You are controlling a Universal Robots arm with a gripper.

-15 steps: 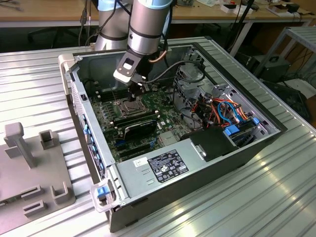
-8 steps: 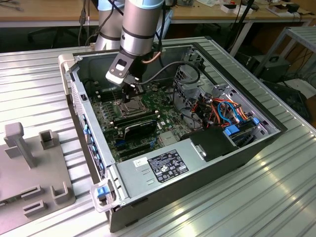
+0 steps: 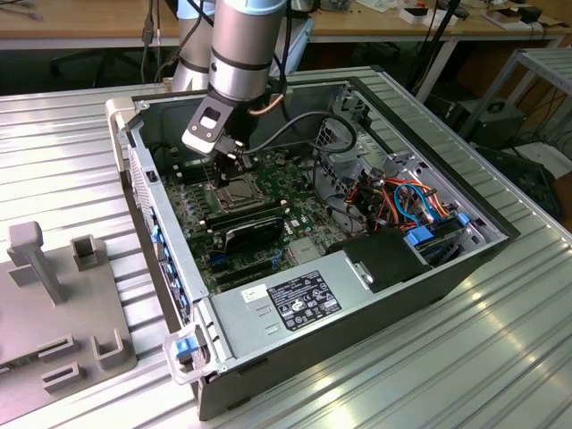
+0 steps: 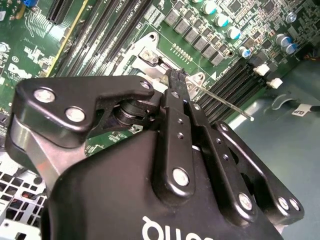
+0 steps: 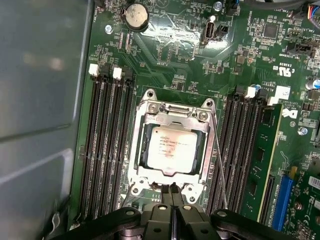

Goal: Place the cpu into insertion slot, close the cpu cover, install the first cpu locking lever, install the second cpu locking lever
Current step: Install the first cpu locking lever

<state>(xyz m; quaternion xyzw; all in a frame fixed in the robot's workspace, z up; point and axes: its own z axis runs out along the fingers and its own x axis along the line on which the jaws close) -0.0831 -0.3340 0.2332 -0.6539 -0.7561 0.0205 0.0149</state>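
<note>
gripper (image 5: 172, 192) is sitting clenched at the cover's (image 5: 172, 116) edge; cover is lying shut over the chip (image 5: 171, 149).

The cpu (image 5: 170, 150) has a silver-grey metal top with a dull satin sheen. The cpu cover (image 5: 172, 116) framing it is bare silvery metal, brighter and lightly reflective. The locking lever (image 5: 219, 160) is thin, bright metal wire. The gripper (image 4: 176, 75) is smooth, semi-gloss black with shiny metal screw heads. The motherboard (image 5: 175, 50) is glossy lacquered green, and the memory slots (image 5: 107, 145) are matt black plastic. The table (image 3: 447, 357) is ribbed, brushed metal.
</note>
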